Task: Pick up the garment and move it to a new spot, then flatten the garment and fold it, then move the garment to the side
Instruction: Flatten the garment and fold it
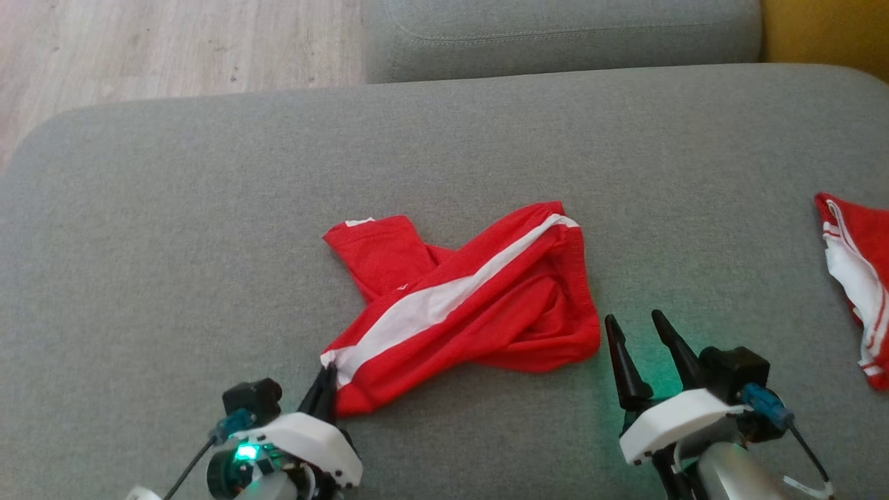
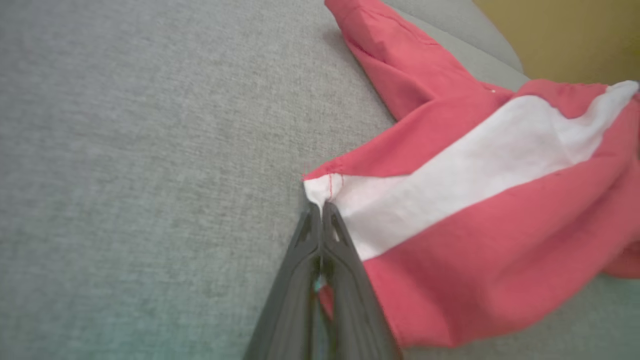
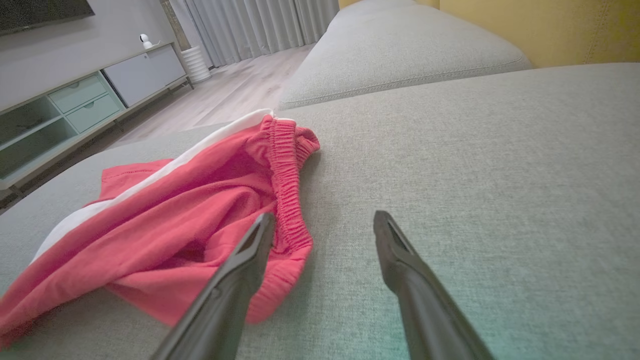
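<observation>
The garment (image 1: 472, 305) is a pair of bright red shorts with a white side panel, lying crumpled in the middle of the grey sofa cushion (image 1: 208, 208). My left gripper (image 1: 326, 378) is shut on the white hem corner at the garment's (image 2: 475, 200) near left end; in the left wrist view my left gripper's tips (image 2: 320, 210) pinch that corner. My right gripper (image 1: 632, 323) stands open just right of the garment's elastic waistband (image 3: 287, 190), with nothing between its fingers (image 3: 250, 250).
A second red-and-white cloth piece (image 1: 858, 278) lies at the cushion's right edge. Another grey cushion (image 1: 555, 35) sits behind, with wooden floor (image 1: 173, 42) at the far left and a yellow surface (image 1: 826, 28) at the far right. A TV cabinet (image 3: 75, 105) stands across the room.
</observation>
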Motion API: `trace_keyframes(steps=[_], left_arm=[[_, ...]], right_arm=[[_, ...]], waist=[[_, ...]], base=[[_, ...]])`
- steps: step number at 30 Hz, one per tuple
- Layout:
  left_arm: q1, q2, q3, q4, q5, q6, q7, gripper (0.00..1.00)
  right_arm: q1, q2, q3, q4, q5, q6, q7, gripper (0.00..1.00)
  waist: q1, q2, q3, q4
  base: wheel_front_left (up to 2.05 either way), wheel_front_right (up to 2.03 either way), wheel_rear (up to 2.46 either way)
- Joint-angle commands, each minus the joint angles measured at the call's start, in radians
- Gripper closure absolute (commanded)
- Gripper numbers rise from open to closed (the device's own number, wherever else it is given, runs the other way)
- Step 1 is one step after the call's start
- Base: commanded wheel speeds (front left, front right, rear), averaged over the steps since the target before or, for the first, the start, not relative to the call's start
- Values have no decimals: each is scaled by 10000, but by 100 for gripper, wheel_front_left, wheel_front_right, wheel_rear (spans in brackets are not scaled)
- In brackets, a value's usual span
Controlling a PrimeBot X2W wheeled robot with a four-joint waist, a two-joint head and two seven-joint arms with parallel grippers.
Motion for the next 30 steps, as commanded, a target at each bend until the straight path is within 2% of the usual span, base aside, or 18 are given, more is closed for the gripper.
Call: trace_keyframes(steps=[1,4,7,15,18,22,30], left_arm=[[144,-31,-87,99,-121,-62,167,100],[-43,-31,-92,44,-263,-57,22,100],[-280,-31,318,-271,-198,1,-41,100],[478,37,3094,-2844,1607,13,-50,100],[901,10,3868,-3566,2252,-108,-51,100],[1206,-19,4331,-3942,2762,-269,-52,100],[1232,-29,4119,-4133,2684,-372,-52,100]], right_arm=[[-410,-28,253,-241,87,37,-120,0],[-576,-28,211,-220,144,37,-120,0],[-942,-57,105,-224,251,37,-120,0],[-2299,-559,493,193,1223,37,-120,0],[-2741,-776,1117,670,2047,37,-106,0],[-3207,-1047,2134,1138,3540,37,313,0],[-4085,-1796,3854,1071,6294,37,1428,0]], waist=[[0,-1,-12,67],[0,-1,-15,195],[0,-1,-1,379],[0,-1,66,947],[0,-1,99,1123],[0,-1,167,1287],[0,-1,374,1432]], base=[[0,0,0],[0,0,0],[0,0,0],[0,0,0],[0,0,0],[0,0,0],[0,0,0]])
